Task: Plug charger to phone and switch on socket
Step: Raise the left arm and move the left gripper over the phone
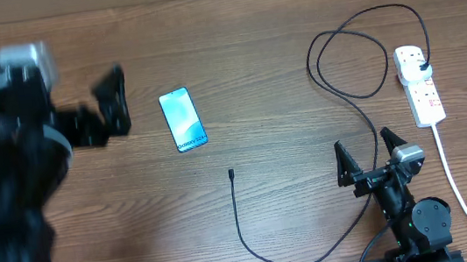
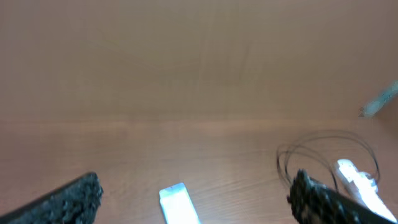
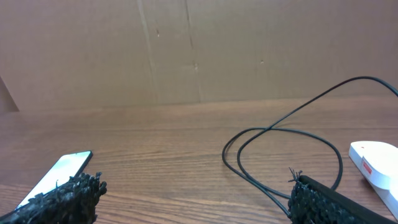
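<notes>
**Q:** What state are the two hands in?

**A:** The right hand stands with its black fingers spread wide and holds nothing. It hangs low over the brown wood-grain surface, near the 5 o'clock edge of the overhead view. The left hand is likewise wide open and empty. It sits at the 9 o'clock side, where the overhead view shows its arm blurred.

**Q:** Where do the task objects lie relative to them?

**A:** The slim rectangular phone with a lit light-blue screen lies flat just at 3 o'clock of the left hand and at 10 o'clock of the right hand, apart from both. The long thin black charger cable has its small connector tip at 9 o'clock of the right hand. The tip is free on the surface, at 5 o'clock of the phone and not touching it. The cable curves under the right arm, then loops upward. Its black plug sits in the white adapter on the upper end of the white elongated power strip, at 1 o'clock of the right hand. The strip's thick white cord trails toward 6 o'clock.
</notes>
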You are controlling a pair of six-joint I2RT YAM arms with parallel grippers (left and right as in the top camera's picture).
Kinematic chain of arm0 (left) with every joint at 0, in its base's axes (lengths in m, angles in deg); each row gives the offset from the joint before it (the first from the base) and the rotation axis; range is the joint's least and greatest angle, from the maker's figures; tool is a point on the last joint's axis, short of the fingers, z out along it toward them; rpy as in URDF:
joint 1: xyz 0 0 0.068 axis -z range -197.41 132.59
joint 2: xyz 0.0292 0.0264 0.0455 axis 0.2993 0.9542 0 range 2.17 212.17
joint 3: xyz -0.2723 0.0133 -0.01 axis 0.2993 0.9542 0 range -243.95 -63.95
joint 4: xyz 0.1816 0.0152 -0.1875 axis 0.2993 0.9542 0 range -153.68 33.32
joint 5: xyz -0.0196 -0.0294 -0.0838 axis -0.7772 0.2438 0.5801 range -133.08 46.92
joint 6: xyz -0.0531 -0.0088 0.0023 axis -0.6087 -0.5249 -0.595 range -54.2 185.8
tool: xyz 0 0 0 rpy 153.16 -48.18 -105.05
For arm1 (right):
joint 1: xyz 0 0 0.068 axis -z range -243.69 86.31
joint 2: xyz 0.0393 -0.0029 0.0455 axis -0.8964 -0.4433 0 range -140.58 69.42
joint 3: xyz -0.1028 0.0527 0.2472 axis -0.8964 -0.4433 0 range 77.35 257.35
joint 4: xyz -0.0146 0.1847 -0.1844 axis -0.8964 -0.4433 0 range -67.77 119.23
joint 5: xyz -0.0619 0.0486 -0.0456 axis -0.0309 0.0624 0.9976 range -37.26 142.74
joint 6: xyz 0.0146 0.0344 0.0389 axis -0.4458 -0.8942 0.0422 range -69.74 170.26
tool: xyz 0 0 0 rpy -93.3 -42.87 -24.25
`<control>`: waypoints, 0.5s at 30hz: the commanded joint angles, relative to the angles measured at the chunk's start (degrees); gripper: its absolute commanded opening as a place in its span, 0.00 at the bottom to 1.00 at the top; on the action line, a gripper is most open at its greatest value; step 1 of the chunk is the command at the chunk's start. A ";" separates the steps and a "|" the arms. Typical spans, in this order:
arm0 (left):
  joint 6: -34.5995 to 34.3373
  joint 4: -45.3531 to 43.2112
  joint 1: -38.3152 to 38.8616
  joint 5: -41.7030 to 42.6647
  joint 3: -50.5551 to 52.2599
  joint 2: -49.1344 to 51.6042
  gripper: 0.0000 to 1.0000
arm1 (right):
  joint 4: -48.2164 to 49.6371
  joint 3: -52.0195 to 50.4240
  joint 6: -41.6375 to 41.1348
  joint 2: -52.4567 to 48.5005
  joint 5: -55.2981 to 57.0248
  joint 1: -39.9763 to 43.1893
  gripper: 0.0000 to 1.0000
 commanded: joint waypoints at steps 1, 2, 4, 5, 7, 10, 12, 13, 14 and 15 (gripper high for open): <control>-0.68 8.81 -0.17 4.15 -13.57 12.61 1.00 | 0.13 -0.59 -0.15 0.52 0.33 -0.37 1.00; -0.63 12.74 -0.13 5.09 -17.49 16.63 1.00 | 0.13 -0.59 -0.15 0.52 0.33 -0.37 1.00; -0.50 19.63 -0.13 6.62 -23.17 23.93 1.00 | 0.13 -0.59 -0.15 0.52 0.33 -0.37 1.00; -0.50 21.70 -0.13 7.13 -24.44 26.29 1.00 | 0.13 -0.59 -0.15 0.52 0.33 -0.37 1.00; -0.52 25.49 -0.13 8.66 -25.86 31.87 1.00 | 0.13 -0.59 -0.15 0.52 0.33 -0.37 1.00; -1.31 28.83 -0.13 11.58 -25.83 38.47 1.00 | 0.13 -0.59 -0.15 0.52 0.31 -0.37 1.00; -2.62 30.29 -0.13 14.82 -25.81 42.36 1.00 | 0.13 -0.59 -0.15 0.52 0.33 -0.37 1.00; -3.39 30.93 -0.13 16.70 -25.81 44.61 1.00 | 0.13 -0.59 -0.15 0.52 0.33 -0.37 1.00; -3.89 31.47 -0.13 18.12 -25.81 46.80 1.00 | 0.13 -0.59 -0.15 0.52 0.33 -0.37 1.00; -4.26 32.13 -0.13 18.80 -25.77 48.68 1.00 | 0.13 -0.59 -0.15 0.52 0.33 -0.37 1.00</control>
